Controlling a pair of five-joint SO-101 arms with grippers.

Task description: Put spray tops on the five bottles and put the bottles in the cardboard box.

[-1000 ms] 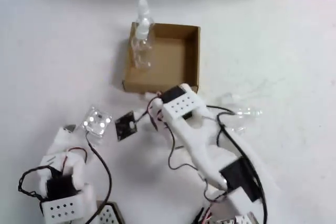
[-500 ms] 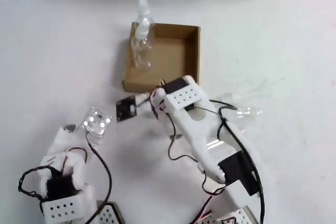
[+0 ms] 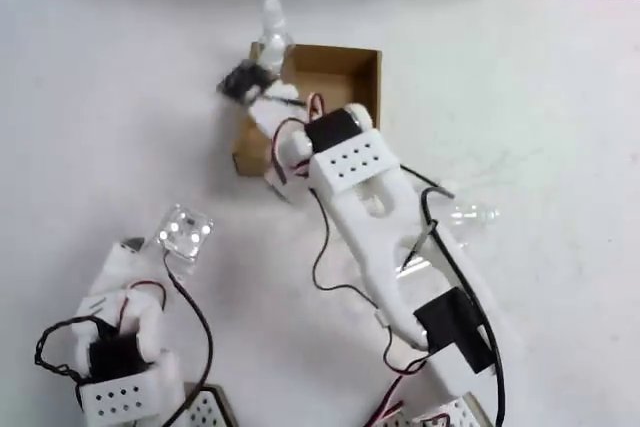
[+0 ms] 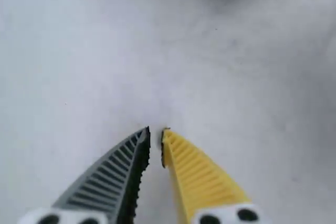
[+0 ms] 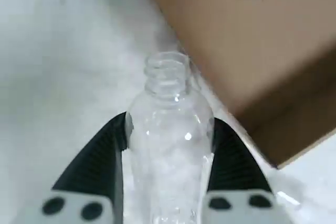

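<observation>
Nearest first, near-left corner: left arm sits low over the counter. Left jaws are clenched, grey tip and yellow tip all but touching, nothing btw them, just bare counter underneath.

Moving up, the right arm stretches from the near-right edge diagonally toward the far left, crossing the near edge of the cardboard box. Right of that arm, a clear bottle lies on its side on the counter, well apart from the box.

Now the busy bit: right jaws are grasping an uncapped bottle round its body, one black jaw each side, the open threaded neck poking out past the tips. It's held just beside the box, outside the left wall, neck close to the cardboard. Touching or not, can't tell.

Box is brown, open-topped, approx mid-counter. Something clear shows inside it in the right wrist view, prob. another bottle, too little visible to be sure.

Farthest: one bottle w/ white spray top, upright, inside the box's far-left corner.
</observation>
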